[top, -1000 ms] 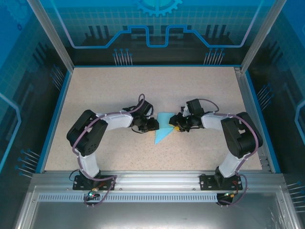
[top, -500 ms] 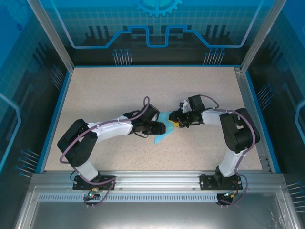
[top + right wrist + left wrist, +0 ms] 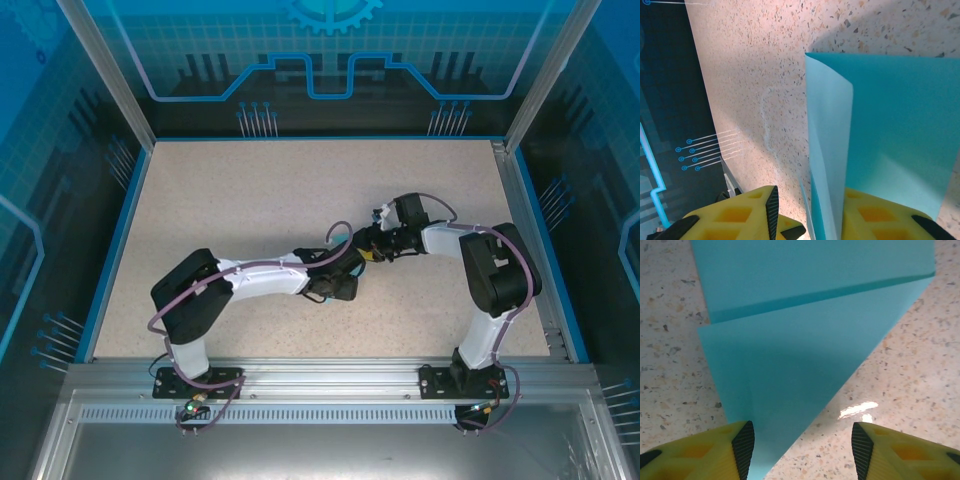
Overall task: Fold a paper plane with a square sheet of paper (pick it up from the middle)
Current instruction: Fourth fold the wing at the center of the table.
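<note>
— Where's the paper?
— In the middle of the table (image 3: 220,200). The paper (image 3: 805,355) lies folded flat, and its narrow end reaches between the spread jaws of my left gripper (image 3: 802,440), which grips nothing.
— And the right?
— My right gripper (image 3: 810,205) straddles 1 raised flap. I can't tell whether it pinches.

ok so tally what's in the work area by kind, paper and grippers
folded light-blue paper sheet: 1
yellow-fingered two-finger grippers: 2 (left gripper, right gripper)
total: 3
</note>
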Controlling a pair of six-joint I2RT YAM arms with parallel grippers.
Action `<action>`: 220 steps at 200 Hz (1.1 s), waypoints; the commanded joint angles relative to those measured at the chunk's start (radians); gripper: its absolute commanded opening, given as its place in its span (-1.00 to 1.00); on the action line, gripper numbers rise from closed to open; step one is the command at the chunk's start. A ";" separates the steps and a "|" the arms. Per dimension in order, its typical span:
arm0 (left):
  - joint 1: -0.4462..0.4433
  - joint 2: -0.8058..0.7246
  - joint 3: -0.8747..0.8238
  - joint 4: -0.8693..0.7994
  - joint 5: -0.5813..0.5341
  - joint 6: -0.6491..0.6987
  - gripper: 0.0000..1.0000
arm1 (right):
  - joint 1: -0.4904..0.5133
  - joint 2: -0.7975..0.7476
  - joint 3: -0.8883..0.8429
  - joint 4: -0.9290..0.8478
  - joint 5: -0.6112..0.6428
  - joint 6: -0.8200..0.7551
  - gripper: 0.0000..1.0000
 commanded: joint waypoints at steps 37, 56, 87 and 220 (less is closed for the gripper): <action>-0.033 0.028 0.013 -0.038 -0.126 -0.042 0.14 | -0.012 0.007 0.013 -0.026 -0.038 -0.015 -0.33; -0.040 0.033 0.013 -0.035 -0.134 -0.041 0.11 | -0.012 0.005 0.016 -0.031 -0.038 -0.017 -0.33; -0.043 0.044 0.012 -0.042 -0.151 -0.047 0.03 | -0.012 0.004 0.018 -0.036 -0.035 -0.016 -0.33; -0.061 0.052 0.015 -0.062 -0.192 -0.038 -0.35 | -0.005 0.009 0.039 -0.055 -0.024 -0.017 -0.35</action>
